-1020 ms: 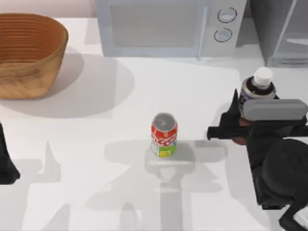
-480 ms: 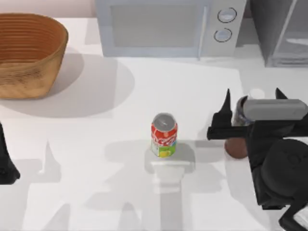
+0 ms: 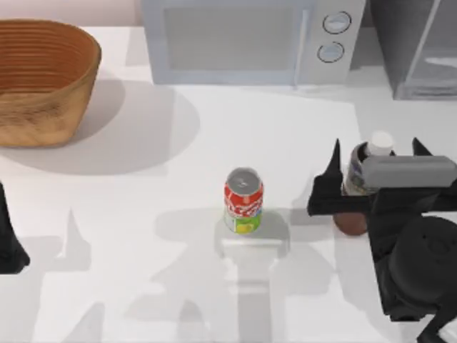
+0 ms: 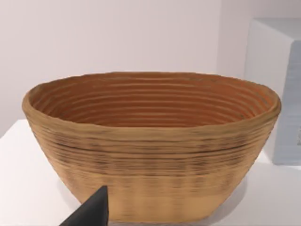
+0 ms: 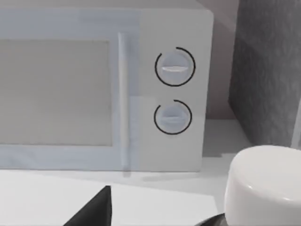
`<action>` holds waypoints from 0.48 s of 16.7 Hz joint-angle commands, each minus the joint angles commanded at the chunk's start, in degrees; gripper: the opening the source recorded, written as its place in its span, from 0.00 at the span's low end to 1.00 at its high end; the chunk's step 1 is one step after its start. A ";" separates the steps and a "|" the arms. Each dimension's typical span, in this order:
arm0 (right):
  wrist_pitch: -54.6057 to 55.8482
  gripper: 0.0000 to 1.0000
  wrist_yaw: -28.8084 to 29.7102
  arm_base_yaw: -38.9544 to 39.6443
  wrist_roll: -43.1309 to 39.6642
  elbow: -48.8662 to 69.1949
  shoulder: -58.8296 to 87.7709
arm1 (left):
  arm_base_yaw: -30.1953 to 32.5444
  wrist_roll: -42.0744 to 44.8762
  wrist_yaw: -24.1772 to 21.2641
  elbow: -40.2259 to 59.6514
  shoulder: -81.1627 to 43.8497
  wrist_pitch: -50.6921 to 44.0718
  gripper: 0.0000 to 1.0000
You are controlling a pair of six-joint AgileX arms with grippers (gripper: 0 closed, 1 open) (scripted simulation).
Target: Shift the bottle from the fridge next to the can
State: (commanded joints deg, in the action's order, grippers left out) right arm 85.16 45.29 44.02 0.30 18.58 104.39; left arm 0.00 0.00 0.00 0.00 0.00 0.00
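place: rendered kitchen counter | landmark: white microwave [image 3: 243, 39] with two round knobs, at the back of the white table [image 3: 143, 243] | right of microwave: grey fridge [image 3: 418, 43] | left of microwave: woven basket [image 3: 43, 78]

On the counter [image 3: 178, 286] there is one can [image 3: 243, 200], one bottle [image 3: 360, 171] with one white cap [image 5: 263, 183], and one woven basket [image 3: 43, 78]. At the back stand one microwave [image 3: 243, 39], with two round knobs [image 5: 175, 67], and one fridge [image 3: 418, 43]. Two arms carry one end effector each.
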 joint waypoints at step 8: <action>1.12 1.00 3.28 3.16 0.05 -2.92 -1.57 | 0.00 0.00 0.00 0.00 0.00 0.00 1.00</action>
State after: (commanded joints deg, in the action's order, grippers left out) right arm 86.28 48.57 47.18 0.34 15.66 102.81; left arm 0.00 0.00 0.00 0.00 0.00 0.00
